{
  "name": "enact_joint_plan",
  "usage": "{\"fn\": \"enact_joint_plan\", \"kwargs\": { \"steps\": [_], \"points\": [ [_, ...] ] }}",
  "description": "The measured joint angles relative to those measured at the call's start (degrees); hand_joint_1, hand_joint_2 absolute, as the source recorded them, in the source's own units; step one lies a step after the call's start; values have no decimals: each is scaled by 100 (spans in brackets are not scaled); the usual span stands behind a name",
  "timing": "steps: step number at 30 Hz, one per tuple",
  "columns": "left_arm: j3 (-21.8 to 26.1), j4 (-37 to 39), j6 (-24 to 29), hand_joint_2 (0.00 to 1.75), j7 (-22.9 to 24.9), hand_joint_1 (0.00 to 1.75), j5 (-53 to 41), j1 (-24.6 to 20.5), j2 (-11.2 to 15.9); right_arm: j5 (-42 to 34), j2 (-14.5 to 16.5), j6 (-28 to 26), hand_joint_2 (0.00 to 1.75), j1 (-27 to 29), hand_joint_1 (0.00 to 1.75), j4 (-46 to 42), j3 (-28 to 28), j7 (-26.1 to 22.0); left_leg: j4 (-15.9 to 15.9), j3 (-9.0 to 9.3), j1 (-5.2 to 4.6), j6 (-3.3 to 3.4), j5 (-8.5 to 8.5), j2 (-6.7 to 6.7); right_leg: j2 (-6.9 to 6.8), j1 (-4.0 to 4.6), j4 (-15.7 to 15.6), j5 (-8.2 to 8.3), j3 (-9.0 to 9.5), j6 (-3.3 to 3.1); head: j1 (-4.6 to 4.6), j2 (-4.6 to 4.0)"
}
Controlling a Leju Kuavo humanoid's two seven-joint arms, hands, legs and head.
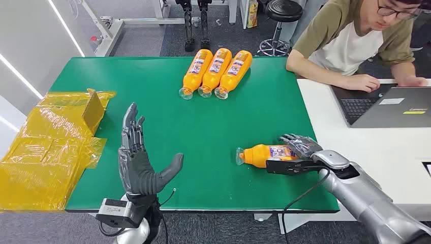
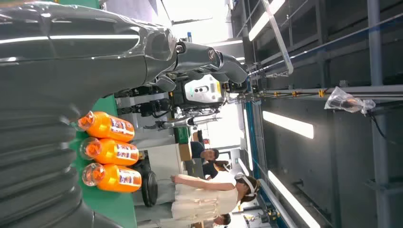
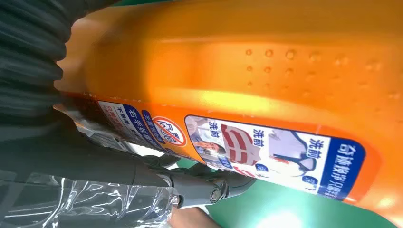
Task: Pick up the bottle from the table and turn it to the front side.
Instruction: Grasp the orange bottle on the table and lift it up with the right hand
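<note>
Over on the left side of the green table (image 1: 167,109) a heap of yellow plastic wrapping (image 1: 48,147) spills off the edge. Just inboard of it the left hand (image 1: 140,162) stands upright near the front edge, fingers spread and thumb out, holding nothing. It is well apart from every bottle.

Toward the far edge, a row of three orange bottles (image 1: 216,72) lies side by side, clear caps pointing toward the robot; the left wrist view catches the same three (image 2: 110,158) stacked along the green surface.

Further right, near the front right corner, lies the bottle (image 1: 264,154) that matters. It rests on its side, long axis running roughly across the table, clear cap to the left and its base end under the right hand (image 1: 300,152). That hand is not yet wrapped around the bottle, its fingers still extended. Up close, the right wrist view has the orange body (image 3: 266,71) and its printed label right against the hand, but I judge the grip is not yet made, and the bottle looks to be still on the table. The right arm is plainly the one for this job; the grip, the lift and the roll about that long axis are what remain.

Beyond the corner, at a white desk, a person (image 1: 350,40) works on a laptop (image 1: 391,105).
</note>
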Motion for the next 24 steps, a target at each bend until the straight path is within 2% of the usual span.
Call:
{"fn": "enact_joint_plan", "kwargs": {
  "steps": [2,6,18,21,24],
  "points": [
    [0,13,0,175,-1,0,12,-15,-1,43,13,-1,175,-8,0,9,-4,-34,0,0,0,0,0,0,0,0,0,0,0,0,-1,0],
    [0,53,-1,175,-4,0,29,-58,-3,146,76,-16,175,-37,175,69,-13,-121,1,-2,0,0,1,-1,-1,-1,1,0,-1,0,-1,0],
    [1,70,-2,175,-26,0,-21,-50,9,390,449,-740,175,-21,175,206,-155,-329,-1,-38,0,-2,1,-7,-6,-1,7,0,-38,-1,-1,0],
    [2,69,10,175,-56,0,-70,-14,26,375,624,-1351,175,37,175,158,-321,-400,-1,-46,1,-2,2,-5,-4,0,10,0,-47,-1,-1,0],
    [6,65,20,175,-77,0,-111,53,31,295,935,-2348,175,226,175,-91,-656,-550,-2,-50,3,-3,2,-5,-4,2,11,-2,-53,-2,-1,0]
  ]
}}
